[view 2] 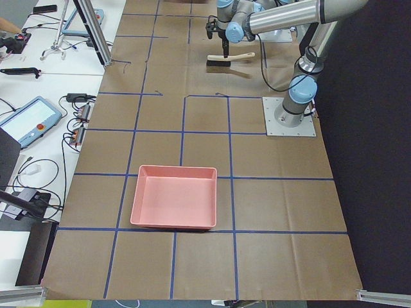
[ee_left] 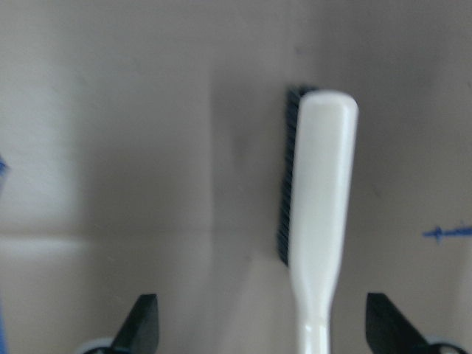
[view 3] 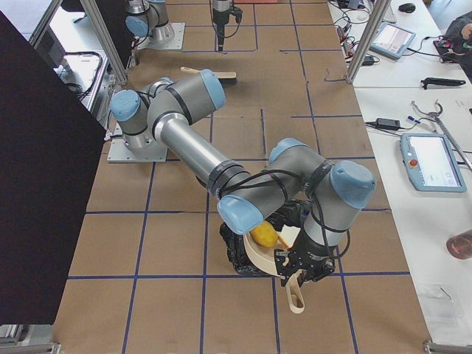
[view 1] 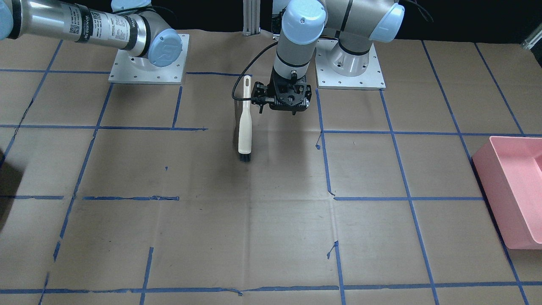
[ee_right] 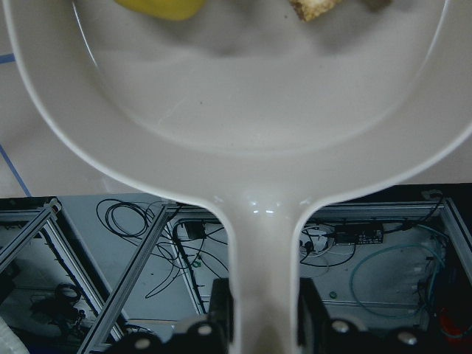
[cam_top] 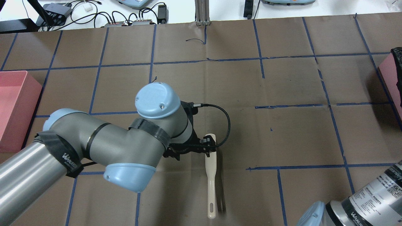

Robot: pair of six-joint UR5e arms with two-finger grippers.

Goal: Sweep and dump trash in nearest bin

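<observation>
My right gripper [ee_right: 265,313] is shut on the handle of the cream dustpan [ee_right: 265,133]. In the pan lie the yellow-brown lump [ee_right: 158,7] and a piece of crusted bread [ee_right: 313,7]; a second slice does not show. In the exterior right view the pan [view 3: 284,269] is held up with the lump [view 3: 263,236] in it. My left gripper [ee_left: 262,328] is open and empty, just above the cream hand brush [ee_left: 317,206]. The brush [view 1: 244,123] lies flat on the table beside that gripper [view 1: 288,106].
A pink bin [view 1: 512,190] stands at the table's end on my left, also in the overhead view [cam_top: 12,106]. The corner of another pink bin [cam_top: 391,81] shows at the overhead view's right edge. The table [view 1: 254,233] is brown paper with blue tape lines.
</observation>
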